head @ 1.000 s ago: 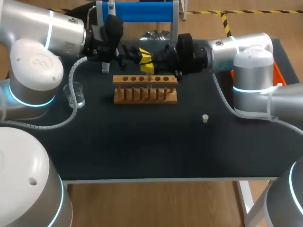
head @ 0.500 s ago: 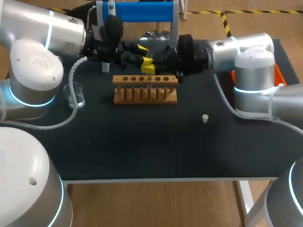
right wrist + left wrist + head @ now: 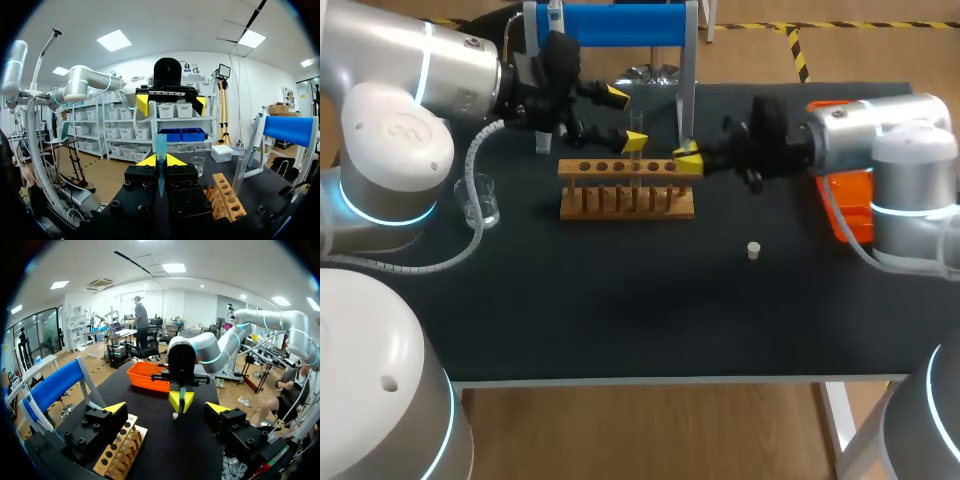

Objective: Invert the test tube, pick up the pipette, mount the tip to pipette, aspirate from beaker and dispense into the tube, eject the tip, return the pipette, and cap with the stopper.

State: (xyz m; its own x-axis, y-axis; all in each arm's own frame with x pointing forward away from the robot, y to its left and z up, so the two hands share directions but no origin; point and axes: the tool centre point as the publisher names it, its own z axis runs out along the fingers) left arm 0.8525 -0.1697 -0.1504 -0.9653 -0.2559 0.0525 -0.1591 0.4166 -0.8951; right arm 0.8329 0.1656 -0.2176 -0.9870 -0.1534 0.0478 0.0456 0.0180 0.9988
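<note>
One pipette tip [image 3: 161,142] — in right gripper [image 3: 160,161]

Black table [image 3: 620,310], tan rack [image 3: 626,190], cream stopper [image 3: 754,250] — orange bin [image 3: 842,210].

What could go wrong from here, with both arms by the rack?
1. The right gripper pinches the thin blue tip low on its taper; it might tilt or slip.
2. The left gripper hangs open just behind the rack, facing the right one; a careless move might bump either.
3. The stopper lies loose and might roll.
</note>
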